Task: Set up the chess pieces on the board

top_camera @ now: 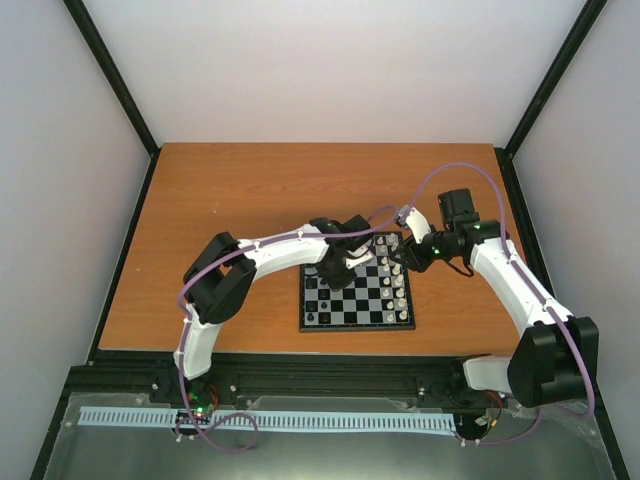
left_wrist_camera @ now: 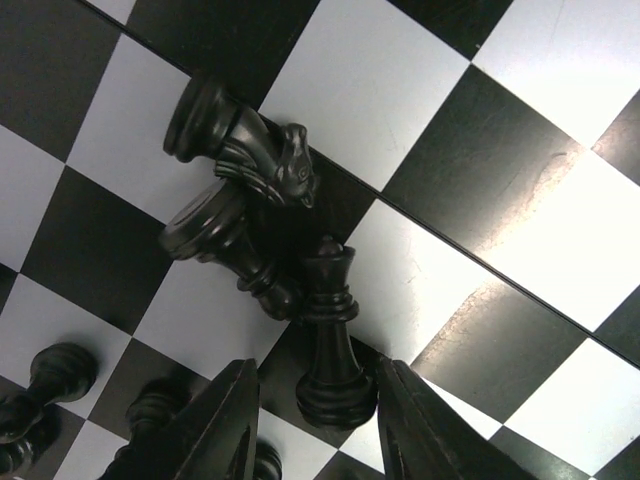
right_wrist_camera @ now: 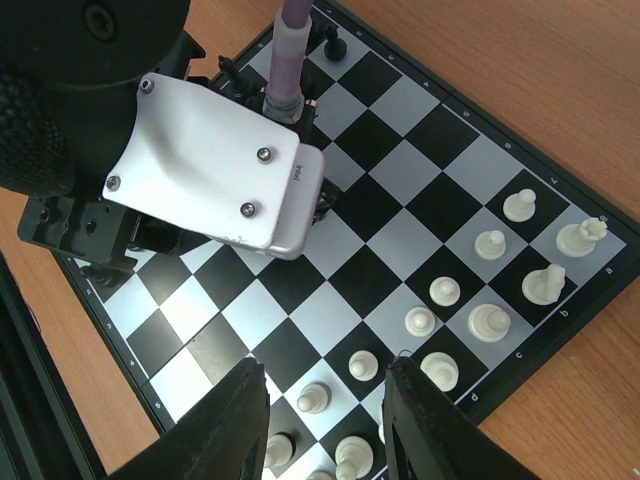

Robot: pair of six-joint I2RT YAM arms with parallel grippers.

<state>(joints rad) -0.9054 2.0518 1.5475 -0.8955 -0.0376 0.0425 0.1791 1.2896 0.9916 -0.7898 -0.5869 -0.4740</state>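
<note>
Two arms on show: left arm (top_camera: 265, 252) and right arm (top_camera: 515, 290), white shells with black joints, each trailing a purple cable (top_camera: 455, 168). Green lights (top_camera: 437, 247) glow centre right. Close up, upper left, a white plate (right_wrist_camera: 215, 165) with four screws (right_wrist_camera: 263, 154). The right gripper (right_wrist_camera: 322, 378) is black-fingered at the bottom edge.

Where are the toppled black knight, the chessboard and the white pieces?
black knight (left_wrist_camera: 245, 140): left wrist view, on its body, lying sideways.
chessboard (top_camera: 355, 300): top external view, on a bare middle square.
white pieces (right_wrist_camera: 488, 322): right wrist view, on one piece's rounded top.
</note>
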